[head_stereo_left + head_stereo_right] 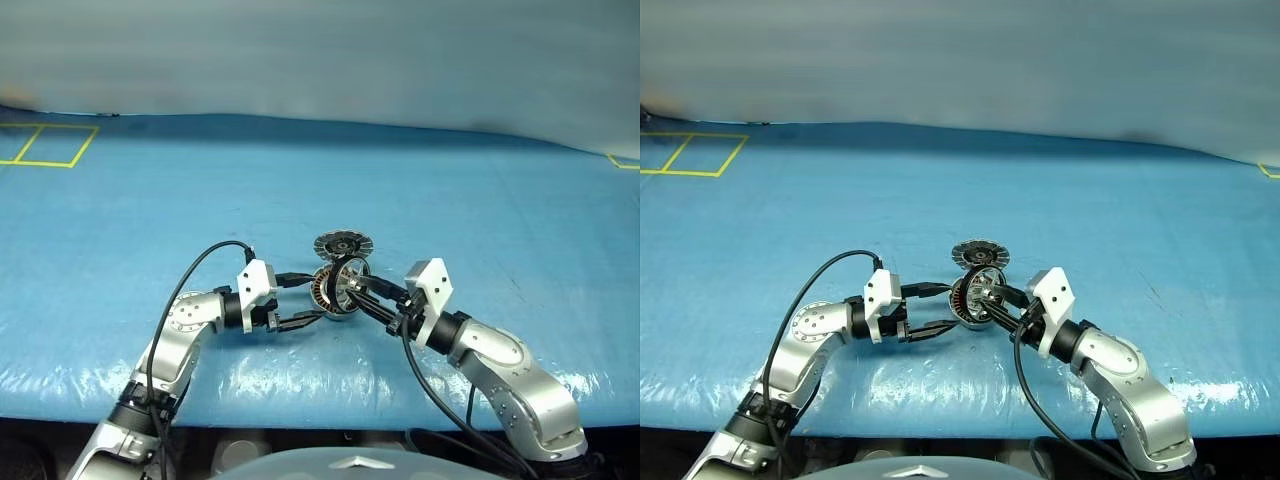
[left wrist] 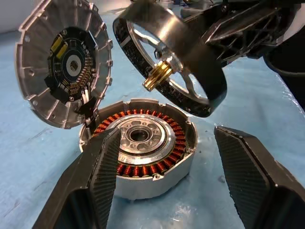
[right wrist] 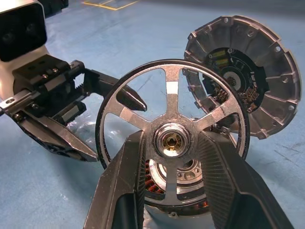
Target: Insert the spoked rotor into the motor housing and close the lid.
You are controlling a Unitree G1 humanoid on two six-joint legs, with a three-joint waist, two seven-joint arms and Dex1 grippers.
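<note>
Right now the spoked rotor [image 3: 171, 141] hangs in the air just above the motor housing [image 2: 142, 152], clamped by the right gripper [image 3: 172, 157] — its two black fingers close on the rotor from either side of the silver hub. It is tilted, so one edge of the black ring dips toward the housing while the other stands higher; its small brass-coloured shaft end points down at the housing's dark centre. Ring and housing are close, but whether they touch I cannot tell.

The motor housing sits on the blue table cover [image 1: 480, 200], open side up, with its copper windings and centre bearing bare. The lid [image 2: 62, 62] stands raised at the housing's far edge — up on its rim, its inner face with the dark circuit centre turned toward the rotor. It meets the housing at one point on the rim.

The left gripper [image 2: 164, 176] comes in from the robot's left with its jaws apart, one finger on each side of the housing; they hold nothing, and a gap shows between the farther finger and the housing wall. In the head views both grippers meet over the parts near the table's front edge.

Yellow tape lines [image 1: 45, 145] mark the cover at its far left corner.
</note>
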